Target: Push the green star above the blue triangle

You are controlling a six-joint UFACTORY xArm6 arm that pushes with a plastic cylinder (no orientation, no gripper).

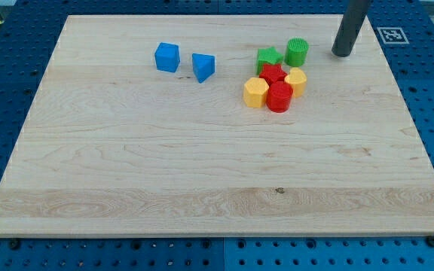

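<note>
The green star (268, 56) lies at the top of a tight cluster in the board's upper right. The blue triangle (203, 66) lies to the view's left of it, with a gap between them. My tip (342, 53) rests on the board near the top right corner, to the view's right of the green cylinder (297, 52) and apart from it. The tip touches no block.
A blue cube (167, 57) sits just left of the blue triangle. The cluster also holds a red star (273, 74), a red cylinder (280, 97) and two yellow blocks (255, 92) (296, 80). The wooden board (202, 173) sits on a blue perforated table.
</note>
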